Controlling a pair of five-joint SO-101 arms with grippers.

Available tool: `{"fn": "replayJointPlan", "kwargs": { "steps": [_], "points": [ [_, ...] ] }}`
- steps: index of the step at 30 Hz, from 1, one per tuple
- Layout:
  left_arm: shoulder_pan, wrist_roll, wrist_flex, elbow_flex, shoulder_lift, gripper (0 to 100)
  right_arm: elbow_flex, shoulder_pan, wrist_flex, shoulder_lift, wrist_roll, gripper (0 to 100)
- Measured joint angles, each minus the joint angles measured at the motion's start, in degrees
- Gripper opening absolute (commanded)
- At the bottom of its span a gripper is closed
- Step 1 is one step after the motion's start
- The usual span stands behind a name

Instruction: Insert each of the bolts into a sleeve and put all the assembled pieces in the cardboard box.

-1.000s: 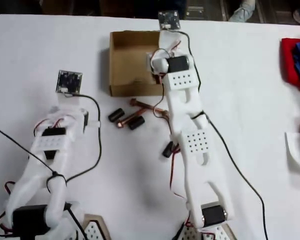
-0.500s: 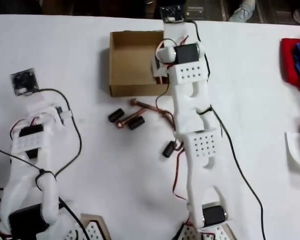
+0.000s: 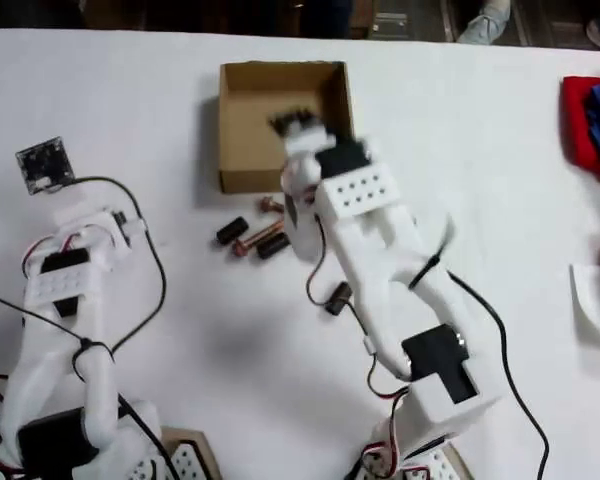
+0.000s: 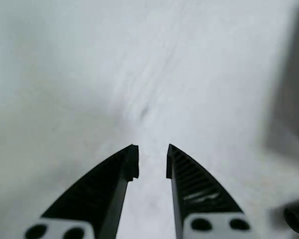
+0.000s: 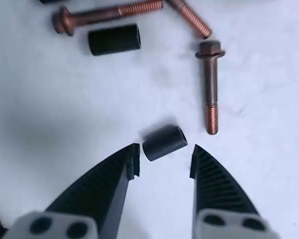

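My right gripper (image 5: 164, 160) hangs wide open low over the table (image 3: 500, 150), holding nothing. 1 black sleeve (image 5: 163, 142) lies askew just ahead of its tips, in line with the gap.

As I judge it, the risk is that the sleeve is round and sits on a smooth surface. If I close before the tips are past its middle, the fingers could pinch only its near end and squirt it forward. It could then roll into the nearest bolt (image 5: 209, 84), which lies just beside it. A slanted grip would also make it awkward to thread a bolt through later. 2 more bolts (image 5: 107, 14) and another sleeve (image 5: 114, 40) lie farther on, loose and unassembled.

My left gripper (image 4: 151, 162) is open by a narrow gap, empty, over bare table well away from the parts.

The cardboard box (image 3: 238, 120) stands open just beyond the loose pieces. The floor I can see is plain cardboard. My right arm covers its near right corner, so I cannot tell what lies there.
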Motion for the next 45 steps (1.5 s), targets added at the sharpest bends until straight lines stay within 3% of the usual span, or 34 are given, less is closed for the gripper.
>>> {"fn": "replayJointPlan", "kwargs": {
  "steps": [4, 9, 12, 24, 45],
  "points": [
    [1.9, 0.0, 0.4, 0.0, 0.0, 12, 6.9, -0.6, -3.6, 1.1, -2.4, 15.8],
    [1.8, 0.0, 0.4, 0.0, 0.0, 12, 7.4, -0.5, -5.0, 6.6, -19.4, 15.8],
    [1.9, 0.0, 0.4, 0.0, 0.0, 12, 7.4, -0.4, -5.5, 9.9, -24.3, 15.8],
    [2.3, 0.0, 0.4, 0.0, 0.0, 12, -0.3, 0.0, -4.6, 21.2, -25.7, 15.5],
    [2.3, 0.0, 0.4, 0.0, 0.0, 12, -1.6, 1.9, -4.4, 22.4, -25.8, 15.8]
  ]
}}
